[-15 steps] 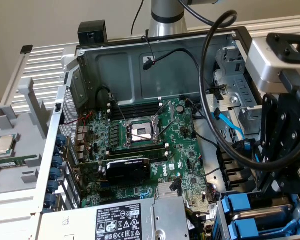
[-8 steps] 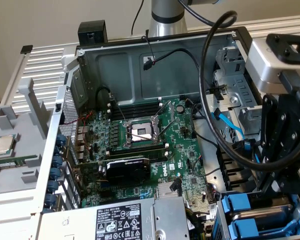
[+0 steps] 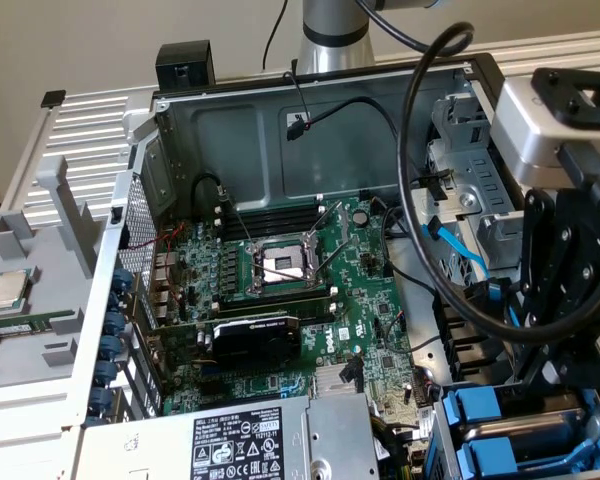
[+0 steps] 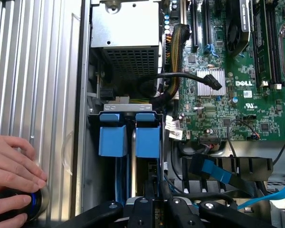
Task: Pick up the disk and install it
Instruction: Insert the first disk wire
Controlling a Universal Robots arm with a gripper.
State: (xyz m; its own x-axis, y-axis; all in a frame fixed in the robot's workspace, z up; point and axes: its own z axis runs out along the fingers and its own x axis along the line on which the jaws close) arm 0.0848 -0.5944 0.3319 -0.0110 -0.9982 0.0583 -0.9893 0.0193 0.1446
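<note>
Two blue-framed units fill the open computer's drive bay: the disk, on the motherboard side, sits beside its twin, close to my claw, whose grip I cannot tell.

Hand and pincer cut off at wrist view's edge. Blue carriers: contents hidden inside bay. Warning label print unreadable.
</note>
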